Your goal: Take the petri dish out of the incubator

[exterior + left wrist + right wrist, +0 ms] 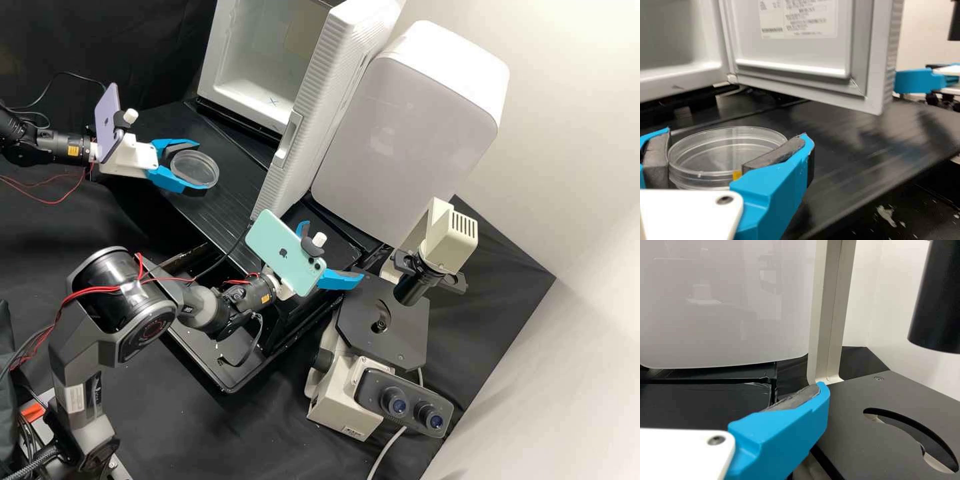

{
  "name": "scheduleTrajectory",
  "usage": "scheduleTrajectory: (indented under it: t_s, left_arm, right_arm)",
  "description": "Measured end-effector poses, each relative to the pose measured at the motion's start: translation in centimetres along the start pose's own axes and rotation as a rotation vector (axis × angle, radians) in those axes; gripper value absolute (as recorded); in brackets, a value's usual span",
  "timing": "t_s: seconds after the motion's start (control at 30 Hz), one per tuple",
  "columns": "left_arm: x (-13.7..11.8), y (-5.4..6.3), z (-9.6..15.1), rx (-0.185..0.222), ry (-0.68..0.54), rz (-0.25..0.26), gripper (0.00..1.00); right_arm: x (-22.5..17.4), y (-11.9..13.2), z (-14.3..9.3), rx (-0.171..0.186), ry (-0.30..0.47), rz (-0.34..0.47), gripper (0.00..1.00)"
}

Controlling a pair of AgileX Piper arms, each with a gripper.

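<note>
At upper left of the high view, the left gripper (191, 166) is closed about halfway on the clear petri dish (722, 150), its dark pads (772, 156) pressed to the rim on either side. The dish is outside the incubator (257, 60), over the black bench (227, 200) just in front of the open door (313, 100). We judge the main part of the job done, since the dish is clear of the white chamber. What seems left is to set it down, if it is not already down, and let go. We cannot tell whether the dish rests on the bench or hangs just above it, because the wrist view hides its underside behind the gripper. A small yellow spot near the dish wall is too faint to identify, and the chamber itself is a pale blur. Lower in the high view, the right gripper (343, 279) sits by the stage of a microscope (380, 347), below a large white housing (413, 113). It has hold of nothing we can see. Its own wrist view cuts it off, but it is fully open.
</note>
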Motion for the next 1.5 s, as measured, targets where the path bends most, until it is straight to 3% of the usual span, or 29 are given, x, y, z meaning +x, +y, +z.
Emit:
scheduleTrajectory:
  t_s: [0.3, 0.47, 0.8, 1.3, 1.5]
  left_arm:
    - [-0.1, -1.4, 0.3, -0.055, -0.017, -0.041, 0.0]
    - [0.3, -1.8, 0.2, -0.057, -0.022, -0.035, 0.0]
    - [0.5, -2.0, -0.2, -0.06, -0.012, -0.024, 0.0]
    - [3.1, -1.0, -2.0, -0.054, 0.043, -0.001, 0.0]
    - [3.6, -1.2, -2.1, -0.05, 0.045, -0.007, 0.0]
  right_arm:
    - [0.0, 0.0, 0.0, 0.0, 0.0, 0.0, 1.0]
    - [0.0, 0.0, 0.0, 0.0, 0.0, 0.0, 1.0]
    - [0.0, 0.0, 0.0, 0.0, 0.0, 0.0, 1.0]
    - [0.0, 0.0, 0.0, 0.0, 0.0, 0.0, 1.0]
    - [0.0, 0.0, 0.0, 0.0, 0.0, 0.0, 1.0]
